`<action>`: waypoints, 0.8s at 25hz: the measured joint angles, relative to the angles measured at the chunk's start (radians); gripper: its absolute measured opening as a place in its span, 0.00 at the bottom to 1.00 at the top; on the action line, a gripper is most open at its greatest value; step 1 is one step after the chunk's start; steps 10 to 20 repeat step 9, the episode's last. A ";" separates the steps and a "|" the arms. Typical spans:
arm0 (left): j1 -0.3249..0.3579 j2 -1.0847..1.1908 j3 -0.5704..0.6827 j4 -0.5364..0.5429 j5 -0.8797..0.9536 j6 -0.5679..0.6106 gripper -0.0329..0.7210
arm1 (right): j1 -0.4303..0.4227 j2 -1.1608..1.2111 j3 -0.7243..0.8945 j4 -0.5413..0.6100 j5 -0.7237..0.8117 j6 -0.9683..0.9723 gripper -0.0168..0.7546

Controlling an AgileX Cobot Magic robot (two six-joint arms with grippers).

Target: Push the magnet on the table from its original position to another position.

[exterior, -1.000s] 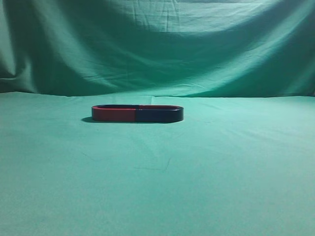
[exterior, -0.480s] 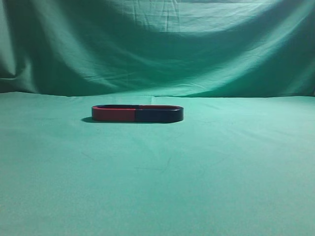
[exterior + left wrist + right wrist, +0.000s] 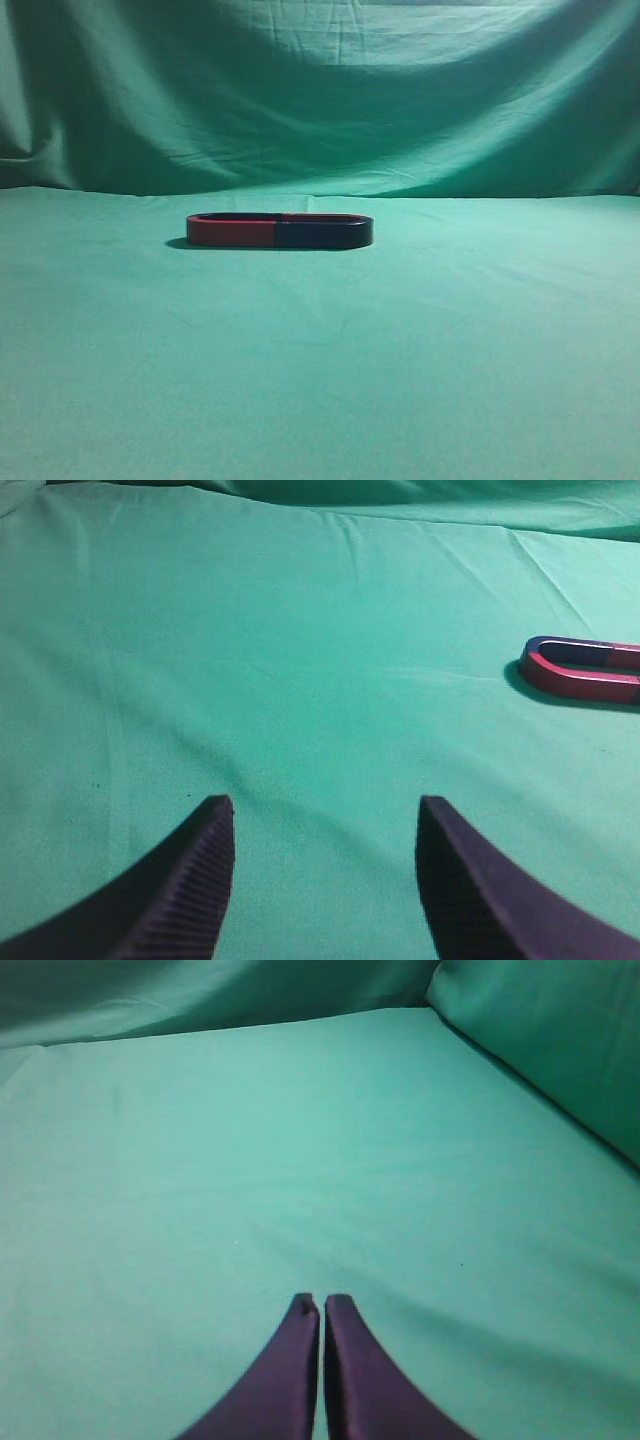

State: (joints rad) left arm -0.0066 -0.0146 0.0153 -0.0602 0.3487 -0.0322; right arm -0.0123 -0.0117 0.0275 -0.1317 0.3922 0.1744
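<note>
A flat oval magnet [image 3: 279, 231], red on its left half and dark blue on its right, lies on the green cloth a little left of the middle in the exterior view. Its red end also shows at the right edge of the left wrist view [image 3: 585, 669]. My left gripper [image 3: 325, 815] is open and empty over bare cloth, well short and to the left of the magnet. My right gripper [image 3: 321, 1305] is shut and empty over bare cloth; the magnet is out of its view. Neither gripper shows in the exterior view.
Green cloth [image 3: 320, 380] covers the table and rises as a creased backdrop [image 3: 330, 90] behind it. In the right wrist view the cloth folds up into a wall at the far right [image 3: 560, 1050].
</note>
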 joint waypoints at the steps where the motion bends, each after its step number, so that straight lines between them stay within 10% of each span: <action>1: 0.000 0.000 0.000 0.000 0.000 0.000 0.54 | 0.000 0.000 0.000 0.000 0.000 0.000 0.02; 20: 0.000 0.000 0.000 0.000 0.000 0.000 0.54 | 0.000 0.000 0.000 0.000 0.000 -0.001 0.02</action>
